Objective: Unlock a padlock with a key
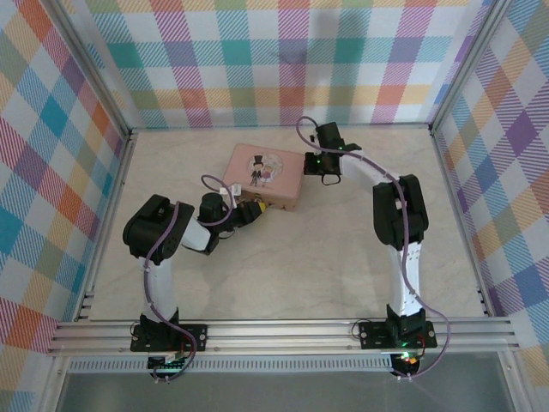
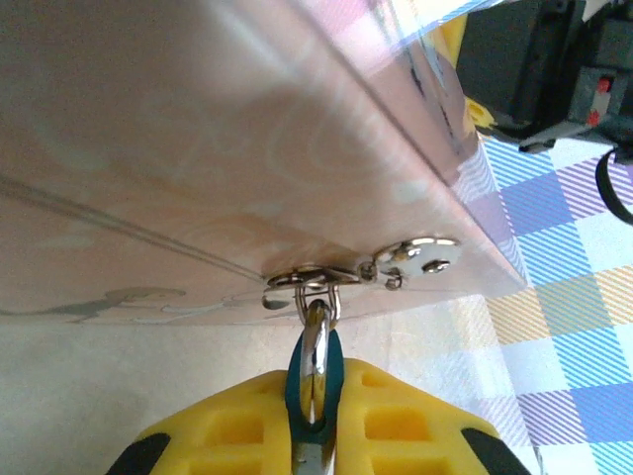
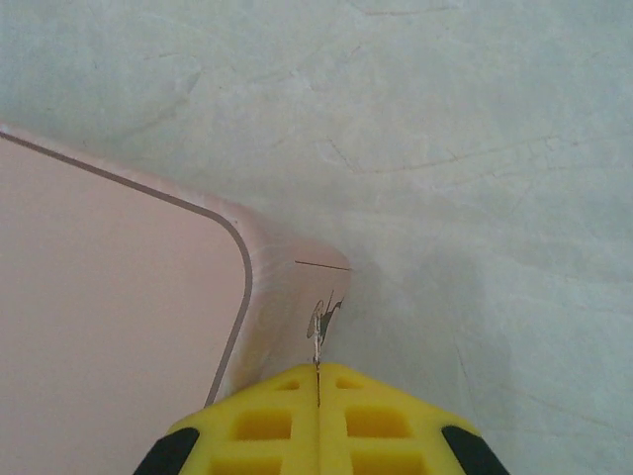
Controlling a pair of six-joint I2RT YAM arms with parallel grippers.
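The padlock [image 2: 330, 368] has a teal body and a silvery shackle [image 2: 316, 341], which hangs through the metal hasp ring [image 2: 315, 278] on the pink tin's front wall. My left gripper [image 2: 315, 401] is shut on the padlock, its yellow fingers [image 2: 396, 416] pressing both sides of the body. In the top view the left gripper [image 1: 255, 210] sits at the tin's near edge. My right gripper [image 3: 317, 381] is shut on the key [image 3: 316, 346], a thin metal sliver poking out between its fingertips. It hovers over the tin's right-hand corner, and the right gripper [image 1: 322, 174] is apart from the padlock.
The pink tin [image 1: 266, 174] with cartoon figures on its lid lies mid-table, its side wall [image 2: 247, 148] close to the left wrist camera and its rounded corner [image 3: 277, 287] under the right one. Pale marbled tabletop [image 1: 300, 266] surrounds it. Checked walls enclose the workspace.
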